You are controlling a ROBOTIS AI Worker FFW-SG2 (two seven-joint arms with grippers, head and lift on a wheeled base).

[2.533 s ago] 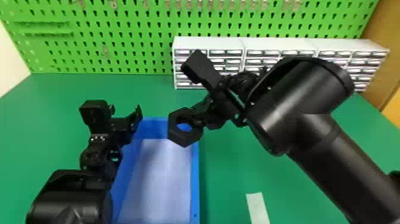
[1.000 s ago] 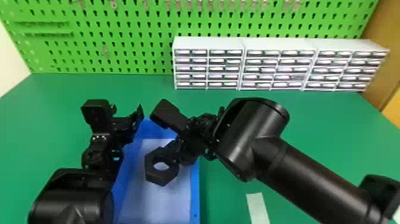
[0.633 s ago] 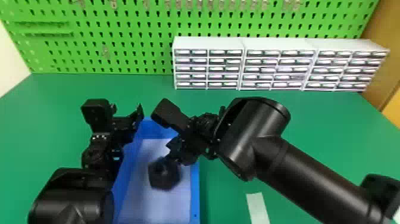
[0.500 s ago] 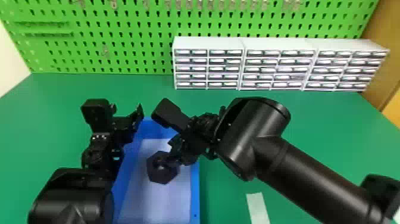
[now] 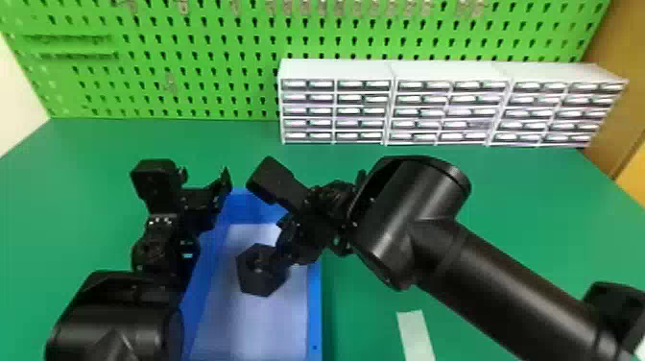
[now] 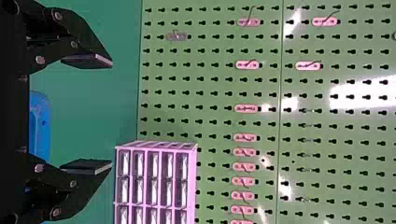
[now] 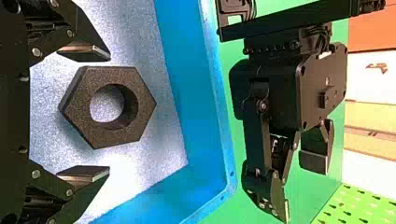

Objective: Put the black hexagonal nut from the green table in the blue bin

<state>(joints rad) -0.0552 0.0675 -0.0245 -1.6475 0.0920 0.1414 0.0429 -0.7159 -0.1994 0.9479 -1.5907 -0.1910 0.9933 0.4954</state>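
Note:
The black hexagonal nut point(image 5: 261, 276) is inside the blue bin point(image 5: 314, 307); whether it lies flat or tilted I cannot tell. My right gripper point(image 5: 284, 247) is low over the bin beside the nut. In the right wrist view my right gripper point(image 7: 109, 113) stands open, with gaps between both fingers and the nut point(image 7: 140, 84), and the pale bin floor shows through its hole. My left gripper point(image 5: 205, 180) is parked at the bin's far left edge. In the left wrist view this gripper point(image 6: 111, 114) is open, nothing between its fingers.
White drawer units point(image 5: 336, 69) stand at the back of the green table point(image 5: 96, 192), before a green pegboard point(image 5: 201, 62). A pale strip point(image 5: 415, 331) lies right of the bin. The left gripper and arm are close beside the right gripper, across the bin's wall.
My right gripper came left and toward the near side over the bin with the nut, then let it go. The nut dropped into the bin. The left arm has hardly moved.

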